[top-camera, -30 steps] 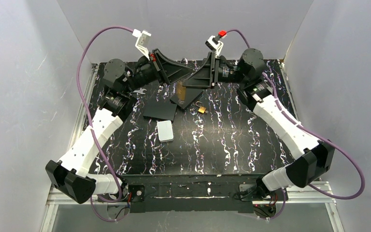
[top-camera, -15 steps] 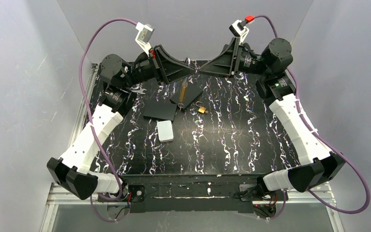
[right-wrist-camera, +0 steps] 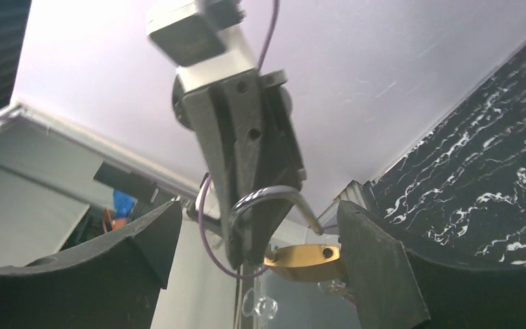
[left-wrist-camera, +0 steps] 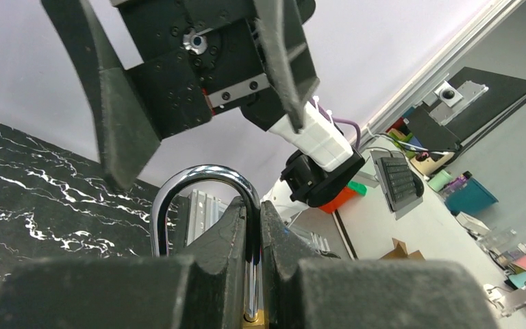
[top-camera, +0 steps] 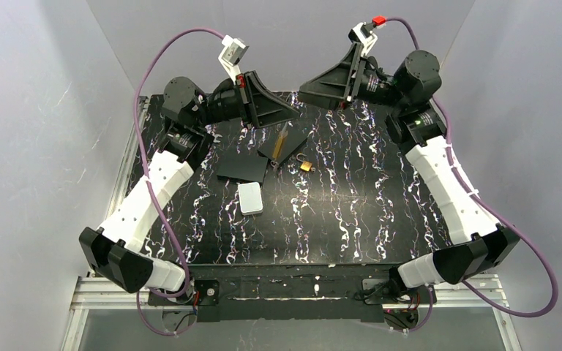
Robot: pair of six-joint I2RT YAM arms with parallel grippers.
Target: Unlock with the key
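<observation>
Two claws face each other in the air above the far end of the black, white-veined worktop (top-camera: 351, 212). The left claw (left-wrist-camera: 252, 223) is clamped hard on a padlock (left-wrist-camera: 202, 177), pinching one leg of its steel shackle between the fingers, with the loop standing up above them. From the right wrist camera the lock's brass body shows just beneath that claw. Whether the shackle is latched cannot be told.

The right claw (top-camera: 309, 91) is spread wide and holds nothing. Its two fingers stand either side of the padlock, apart from it.

Down on the worktop a second lock (top-camera: 305, 165), small and brass, rests near the middle at the back. A pale grey case (top-camera: 250, 197) with rounded corners lies flat nearer the arms. Its lid is closed, so its contents are hidden, and any lettering on it is too small to read. A flat black panel (top-camera: 243, 168) lies just beyond the case.
</observation>
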